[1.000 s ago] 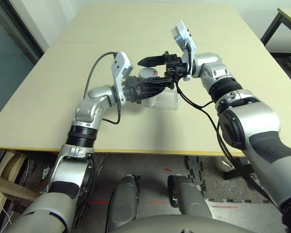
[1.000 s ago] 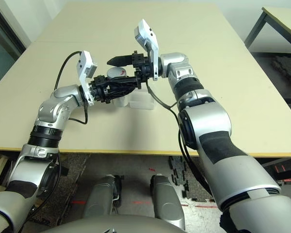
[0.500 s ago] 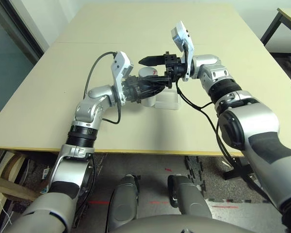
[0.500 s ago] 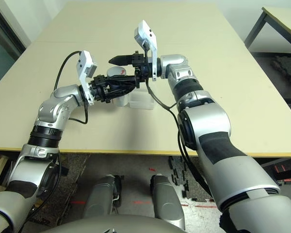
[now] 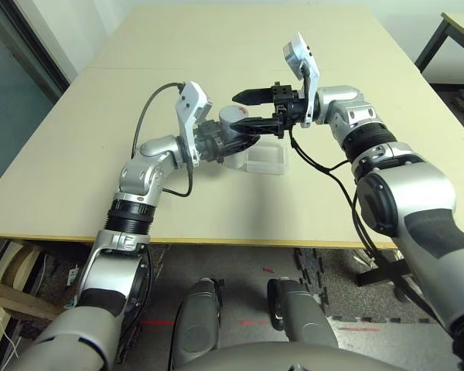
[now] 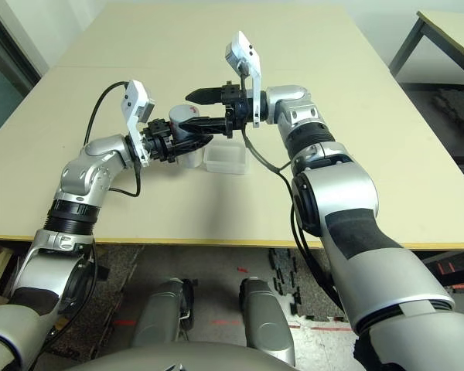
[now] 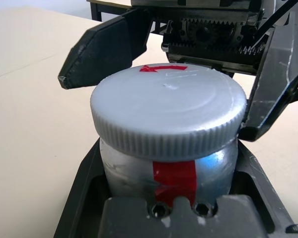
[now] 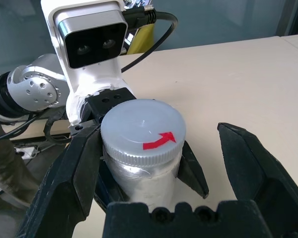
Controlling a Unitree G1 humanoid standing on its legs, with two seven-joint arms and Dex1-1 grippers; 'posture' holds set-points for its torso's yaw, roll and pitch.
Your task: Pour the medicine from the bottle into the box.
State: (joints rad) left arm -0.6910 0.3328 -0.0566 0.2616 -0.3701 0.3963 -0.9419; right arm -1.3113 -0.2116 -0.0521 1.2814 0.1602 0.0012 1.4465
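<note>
The bottle [image 7: 168, 163], a short silver-grey cylinder with a red stripe down its side, is clamped upright between the black fingers of the left gripper [image 5: 230, 143], which is closed tight around its body. It is held above the table [image 5: 77, 154], just beside the box [image 5: 264, 161] on the robot's left. The cap [image 8: 143, 130] is still on: a round, flat-topped grey lid with a finely ribbed rim and a red curved arrow on its top face. The right gripper [image 5: 257, 108] is spread wide, one black finger on each side of the cap, with nothing gripped; in the left wrist view one of its fingers [image 7: 268, 89] stands very close to the cap's rim, though contact cannot be confirmed. The box is a small, clear plastic tub with rounded corners and low walls, resting on the table under the right gripper; its contents cannot be made out. The tabletop is a smooth, matte, pale beige board with a seam line across it. A second table [image 5: 448, 35] with dark legs is seen at the far right, and dark interlocking floor mats [image 5: 317, 274] lie below the near table edge.
</note>
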